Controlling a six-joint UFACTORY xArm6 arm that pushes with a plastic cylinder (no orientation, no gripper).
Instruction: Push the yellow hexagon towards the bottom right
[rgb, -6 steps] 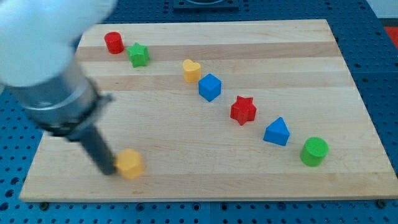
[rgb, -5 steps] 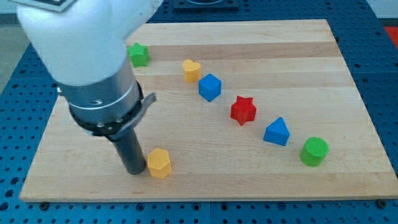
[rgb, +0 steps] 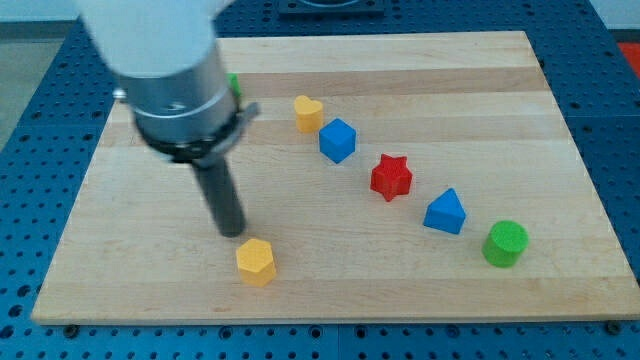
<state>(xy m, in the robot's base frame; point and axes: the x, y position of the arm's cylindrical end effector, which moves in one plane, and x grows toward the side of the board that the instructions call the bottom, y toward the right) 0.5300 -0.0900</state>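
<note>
A blue perforated bench (rgb: 30, 110) fills the room behind and around everything, its grid of small holes showing at the view's left, right and bottom edges. On it lies the surface (rgb: 480, 90), a pale wooden board with lengthwise grain, taking up most of the view.

The arm (rgb: 165, 70) comes down from the view's top left, a white shell over a grey collar, blurred. It ends in a straight dark rod; this tool has no jaws, so there is nothing to open or close, and it grips nothing. My tip (rgb: 233, 233) rests on the board just above and slightly left of the yellow hexagon (rgb: 256, 262), with a narrow gap between them.

The yellow hexagon sits near the bottom edge, left of the middle, well apart from the other blocks. Those run in a diagonal line from upper middle to lower right: a yellow heart (rgb: 308, 113), a blue cube (rgb: 338, 140) just beside it, a red star (rgb: 391, 177), a blue triangular block (rgb: 445, 212) and a green cylinder (rgb: 505, 243). A sliver of a green block (rgb: 233, 85) peeks out beside the arm; its shape is hidden.
</note>
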